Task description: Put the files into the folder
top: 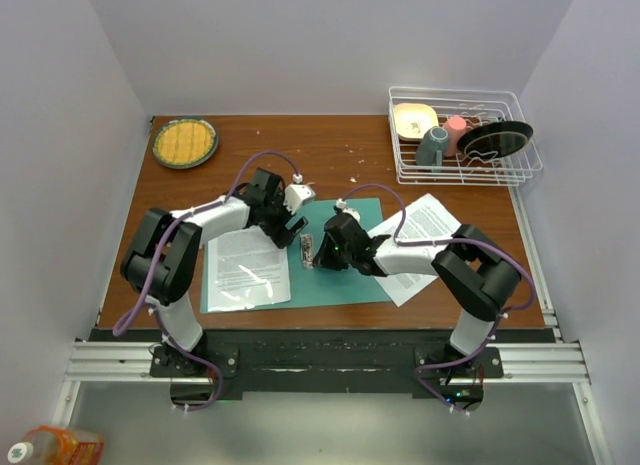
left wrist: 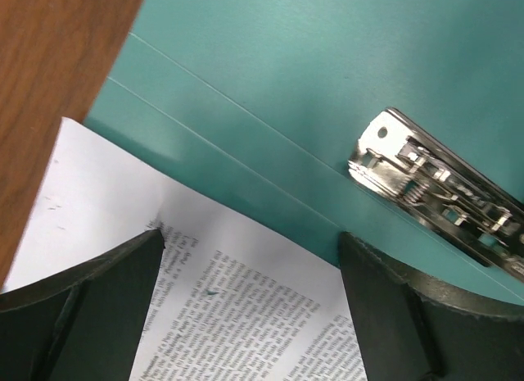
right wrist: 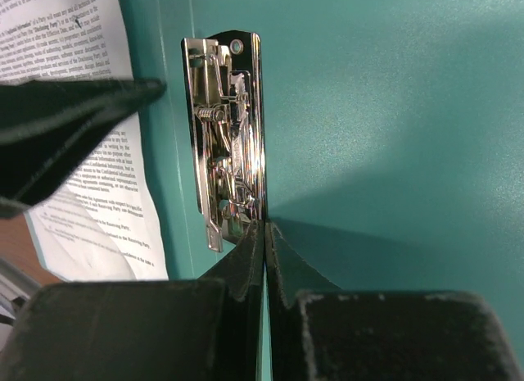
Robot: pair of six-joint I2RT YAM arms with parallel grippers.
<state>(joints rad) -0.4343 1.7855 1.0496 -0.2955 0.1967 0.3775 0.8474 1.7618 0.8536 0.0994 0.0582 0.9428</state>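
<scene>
Open folder flat on the counter. One sheet of the files lies on its left half, seemingly unclamped. Over that sheet's top edge hovers the left gripper, jaws apart; the right gripper, jaws together, has its tips at the metal clip. The remaining sheets overlap the folder's right edge, judged still to be filed. Beyond: dish rack, yellow plate

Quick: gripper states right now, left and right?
Left gripper: open, holding nothing, over a printed sheet.
Right gripper: shut, holding nothing, tips at the metal clip.
</scene>
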